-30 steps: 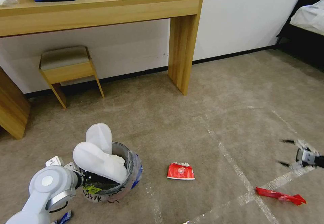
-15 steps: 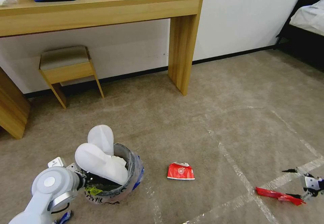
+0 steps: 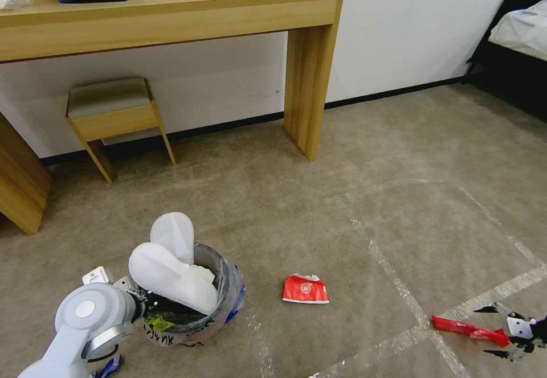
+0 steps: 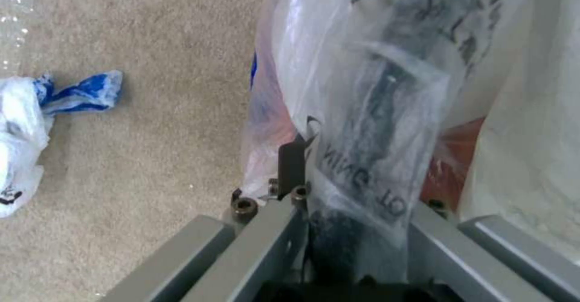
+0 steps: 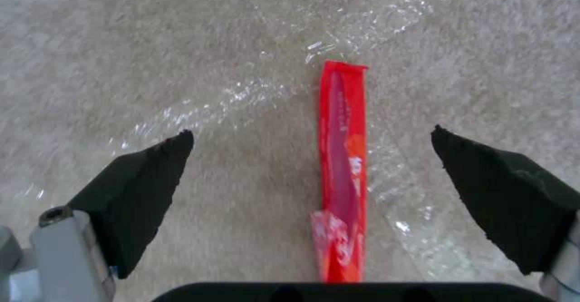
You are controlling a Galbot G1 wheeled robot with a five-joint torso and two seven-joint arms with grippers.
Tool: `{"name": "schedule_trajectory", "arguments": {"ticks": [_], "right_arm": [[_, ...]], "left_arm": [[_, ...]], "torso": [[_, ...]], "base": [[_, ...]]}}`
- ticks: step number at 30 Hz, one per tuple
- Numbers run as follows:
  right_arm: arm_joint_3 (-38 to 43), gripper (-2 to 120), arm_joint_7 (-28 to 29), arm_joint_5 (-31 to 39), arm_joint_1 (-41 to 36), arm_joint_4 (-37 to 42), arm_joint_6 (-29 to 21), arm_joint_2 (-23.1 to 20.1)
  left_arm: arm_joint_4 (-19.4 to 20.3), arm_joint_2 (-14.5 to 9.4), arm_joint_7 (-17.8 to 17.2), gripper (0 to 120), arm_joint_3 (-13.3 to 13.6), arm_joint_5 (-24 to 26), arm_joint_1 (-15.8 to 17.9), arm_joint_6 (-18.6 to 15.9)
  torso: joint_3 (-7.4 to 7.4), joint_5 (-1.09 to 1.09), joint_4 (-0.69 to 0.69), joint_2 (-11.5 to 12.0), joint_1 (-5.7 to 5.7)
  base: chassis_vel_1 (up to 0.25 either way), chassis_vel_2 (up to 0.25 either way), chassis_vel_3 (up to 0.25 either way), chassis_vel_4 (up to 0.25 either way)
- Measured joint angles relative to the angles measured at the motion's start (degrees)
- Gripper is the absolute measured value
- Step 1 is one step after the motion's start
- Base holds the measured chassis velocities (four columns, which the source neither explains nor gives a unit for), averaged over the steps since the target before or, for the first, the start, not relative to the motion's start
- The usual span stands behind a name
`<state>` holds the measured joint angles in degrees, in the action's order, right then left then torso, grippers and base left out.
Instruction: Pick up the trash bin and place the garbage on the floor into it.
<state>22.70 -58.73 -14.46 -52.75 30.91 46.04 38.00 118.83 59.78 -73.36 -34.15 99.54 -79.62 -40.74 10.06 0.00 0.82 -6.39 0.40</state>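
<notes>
Your right gripper (image 3: 494,331) has dropped since a second ago — its black fingertips (image 5: 139,188) now straddle the long flat red wrapper (image 5: 342,170) on the beige short-pile carpet (image 3: 342,207), spread wide. Your left gripper (image 4: 338,211) clamps the crinkly bag-lined round trash bin (image 3: 225,304), two white slipper soles (image 3: 171,267) inside — its fingertips are hidden behind plastic.

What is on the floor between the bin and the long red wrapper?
A squashed red carton lies between the trash bin and the red wrapper; the head view shows it. Around it is carpet with tape lines.
</notes>
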Motion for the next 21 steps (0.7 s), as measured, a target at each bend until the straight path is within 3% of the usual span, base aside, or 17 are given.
{"name": "schedule_trajectory", "arguments": {"ticks": [7,21], "right_arm": [[0.34,100,4.84,-0.35,0.88,-4.76,-2.29,1.49],[0.92,100,8.83,2.45,0.65,-8.18,-5.89,1.85]], "left_arm": [[-0.44,0.01,0.00,0,0.89,-0.56,0.32,0.05],[-1.20,0.40,0.31,0,1.74,-1.89,0.52,0.04]], "torso": [[0.00,0.00,0.00,0.00,0.00],[0.00,0.00,0.00,0.00,0.00]], "base": [[0.000,0.000,0.000,0.000],[0.000,0.000,0.000,0.000]]}}
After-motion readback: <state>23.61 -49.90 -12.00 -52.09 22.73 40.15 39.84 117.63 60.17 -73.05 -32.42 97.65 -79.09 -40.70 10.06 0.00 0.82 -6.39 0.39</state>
